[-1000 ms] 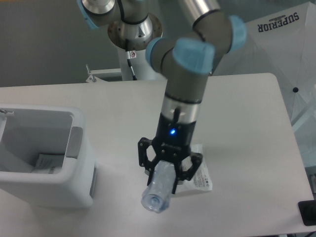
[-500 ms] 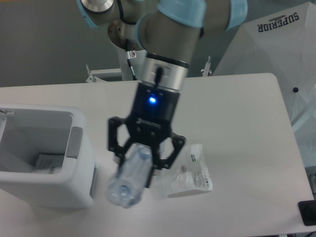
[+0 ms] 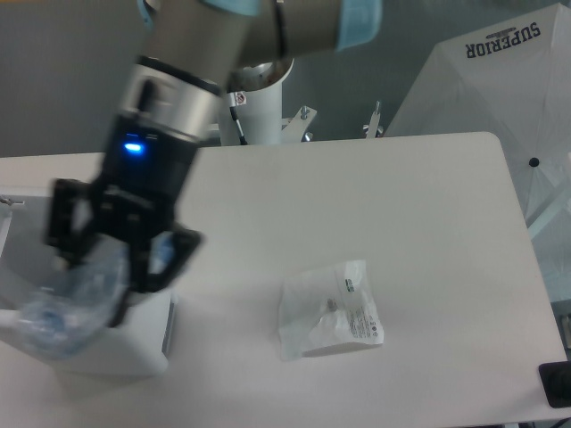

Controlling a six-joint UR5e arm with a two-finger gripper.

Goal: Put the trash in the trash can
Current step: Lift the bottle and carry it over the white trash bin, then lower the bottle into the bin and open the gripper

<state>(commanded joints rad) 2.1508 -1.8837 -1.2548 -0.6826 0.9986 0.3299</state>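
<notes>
- My gripper (image 3: 111, 267) has its black fingers (image 3: 153, 264) clamped on the bottle (image 3: 71, 299), which shows blurred.
- I see the bottle held tilted, its lower end toward the camera, in front of the bin (image 3: 134, 343).
- The gripper and bottle hide most of the bin; only its right side and part of its open inside show at the table's (image 3: 428, 205) left edge.
- A blue light glows on my wrist (image 3: 134, 147).
- The bag (image 3: 328, 309) lies flat on the table, well apart to the right, label up.
</notes>
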